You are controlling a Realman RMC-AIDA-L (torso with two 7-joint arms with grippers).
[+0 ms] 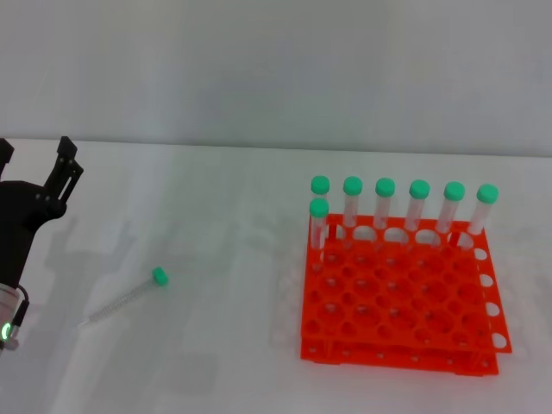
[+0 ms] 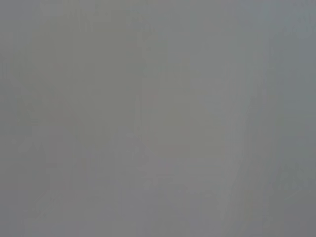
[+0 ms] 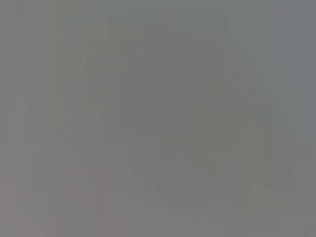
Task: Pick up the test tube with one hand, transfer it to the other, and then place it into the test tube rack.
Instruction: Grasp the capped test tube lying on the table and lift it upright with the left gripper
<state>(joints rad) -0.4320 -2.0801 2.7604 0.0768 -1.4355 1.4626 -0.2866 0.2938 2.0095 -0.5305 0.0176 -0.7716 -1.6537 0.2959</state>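
Observation:
A clear test tube (image 1: 129,297) with a green cap lies flat on the white table, left of centre, cap toward the rack. The orange-red test tube rack (image 1: 405,323) stands at the right and holds several upright green-capped tubes (image 1: 385,203) along its back row and back left corner. My left gripper (image 1: 34,153), black and unlabelled with a green light on its wrist, hovers at the far left edge, fingers apart and empty, behind and left of the lying tube. My right gripper is out of view. Both wrist views show only plain grey.
The white table (image 1: 224,362) runs to a pale wall at the back. The rack's front rows of holes (image 1: 405,302) are empty. Bare tabletop lies between the lying tube and the rack.

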